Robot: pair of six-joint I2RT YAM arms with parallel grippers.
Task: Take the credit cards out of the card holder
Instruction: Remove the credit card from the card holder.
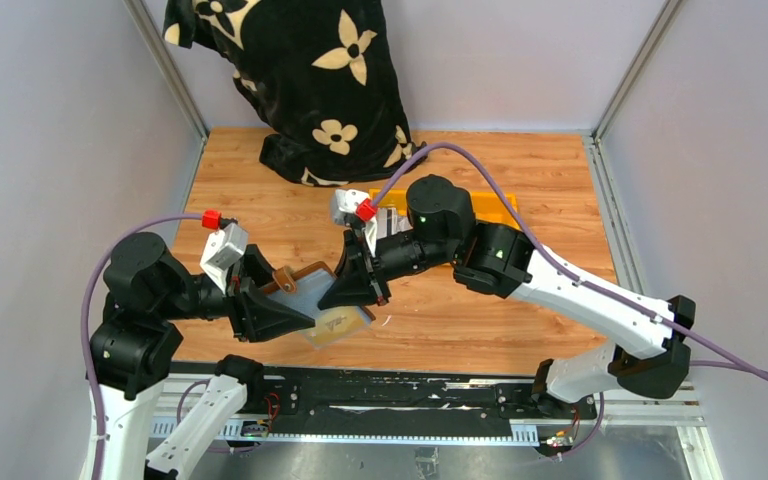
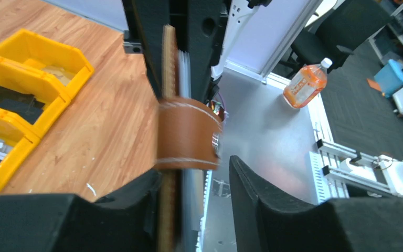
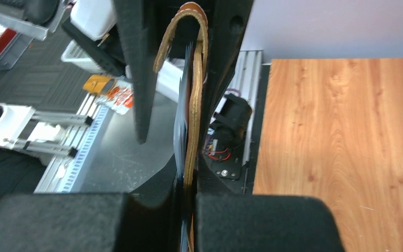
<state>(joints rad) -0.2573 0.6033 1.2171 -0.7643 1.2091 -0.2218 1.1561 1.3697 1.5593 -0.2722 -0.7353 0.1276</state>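
Note:
The brown card holder [image 1: 332, 322] hangs above the table's near edge between both grippers, with its closing tab [image 1: 285, 278] towards the left one. My right gripper [image 1: 358, 290] is shut on the holder's edge; the right wrist view shows the brown leather [image 3: 191, 131] and a pale grey layer [image 3: 180, 121] pinched edge-on between the fingers. My left gripper [image 1: 278, 312] is open around the other end. In the left wrist view the holder [image 2: 167, 63] lies against one finger [image 2: 131, 205], with the tab [image 2: 186, 134] looped across and the other finger [image 2: 252, 194] apart. I cannot tell the credit cards from the sleeves.
Yellow bins [image 2: 26, 94] stand on the wooden table behind the right arm, also seen from above [image 1: 490, 205]. A black cloth with cream flowers [image 1: 300, 70] lies at the back. An orange bottle [image 2: 307, 81] stands off the table.

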